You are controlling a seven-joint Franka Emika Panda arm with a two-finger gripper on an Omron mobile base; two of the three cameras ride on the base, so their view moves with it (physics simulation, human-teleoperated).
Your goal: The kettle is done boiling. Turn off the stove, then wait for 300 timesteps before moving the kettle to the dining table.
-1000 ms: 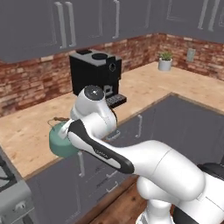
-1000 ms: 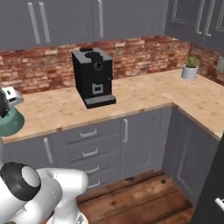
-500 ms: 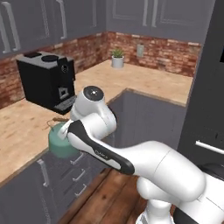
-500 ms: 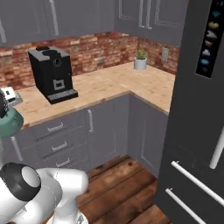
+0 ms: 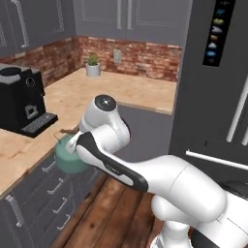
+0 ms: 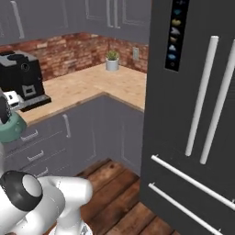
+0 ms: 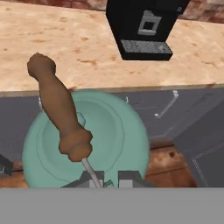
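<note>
Teal and squat, the kettle [image 7: 85, 140] hung from our gripper [image 7: 107, 178], whose fingers stood apart beside the thin wire of its brown arched handle [image 7: 59, 111]. We held it off any surface, just in front of the grey drawers [image 5: 53, 193] and below the edge of the wooden counter [image 5: 97, 94], with the black coffee machine [image 5: 22, 104] to the far left and the dark fridge [image 6: 193, 105] on the right. We judged the carrying step to be in hand. Next we needed the base to bring the dining table into sight, then a level lowering of the kettle onto its top
</note>
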